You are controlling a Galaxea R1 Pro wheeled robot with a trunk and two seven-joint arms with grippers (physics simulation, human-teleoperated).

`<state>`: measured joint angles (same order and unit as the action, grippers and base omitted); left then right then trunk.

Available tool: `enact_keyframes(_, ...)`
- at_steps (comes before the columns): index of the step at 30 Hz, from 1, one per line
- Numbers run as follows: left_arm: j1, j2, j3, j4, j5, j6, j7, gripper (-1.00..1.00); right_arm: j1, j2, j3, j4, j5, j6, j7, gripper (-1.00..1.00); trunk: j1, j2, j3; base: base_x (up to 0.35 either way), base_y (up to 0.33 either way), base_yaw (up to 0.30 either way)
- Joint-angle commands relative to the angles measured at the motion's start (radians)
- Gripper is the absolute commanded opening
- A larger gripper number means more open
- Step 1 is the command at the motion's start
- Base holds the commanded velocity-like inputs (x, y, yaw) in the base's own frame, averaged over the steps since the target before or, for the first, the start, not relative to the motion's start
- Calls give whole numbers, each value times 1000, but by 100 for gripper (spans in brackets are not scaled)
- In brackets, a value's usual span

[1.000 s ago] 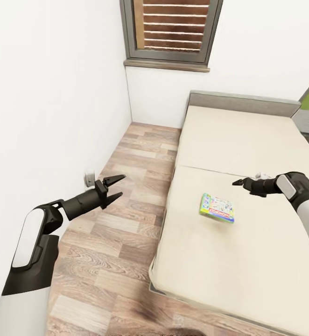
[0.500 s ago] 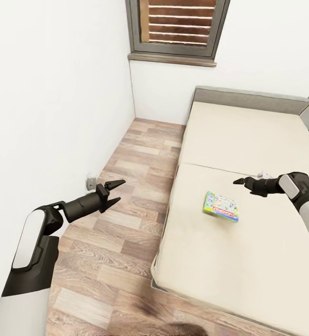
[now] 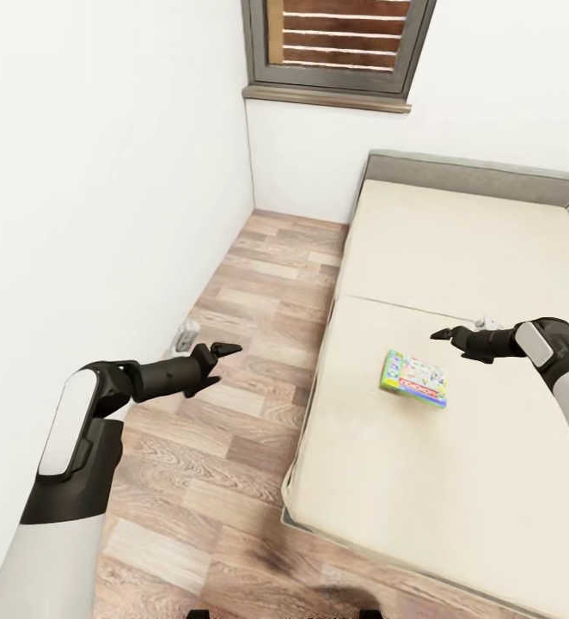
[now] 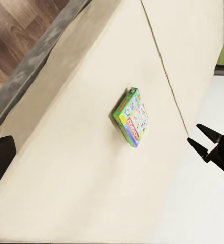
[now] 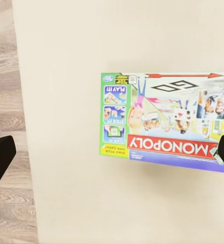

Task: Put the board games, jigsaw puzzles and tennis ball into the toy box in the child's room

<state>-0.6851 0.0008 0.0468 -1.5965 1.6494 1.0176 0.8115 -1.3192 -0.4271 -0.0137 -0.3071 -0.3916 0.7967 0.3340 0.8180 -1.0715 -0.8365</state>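
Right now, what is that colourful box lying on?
The board game lies flat on the bed, on its bare cream mattress. Whatever is directly beneath the box is covered by it.

We see bare mattress all around the board game (image 3: 414, 378) on the bed (image 3: 456, 258), so it is reachable from above and every side. Our right gripper (image 3: 440, 334) hovers just beyond it. The wall (image 3: 104, 172) crowds our left gripper (image 3: 220, 358) over the floor (image 3: 259, 284).
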Motion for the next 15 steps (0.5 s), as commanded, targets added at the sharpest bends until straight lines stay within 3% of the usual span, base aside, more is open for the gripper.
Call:
enact_keyframes(1,-3,-4,-3,-1,11,0,29,100,0,-2,-2,-1,4,4,5,100,0,-1,-2,0,0,46)
enact_keyframes(15,-12,-28,-15,-4,15,-6,94,100,0,-14,-2,-1,1,5,5,100,0,-1,-25,0,0,15)
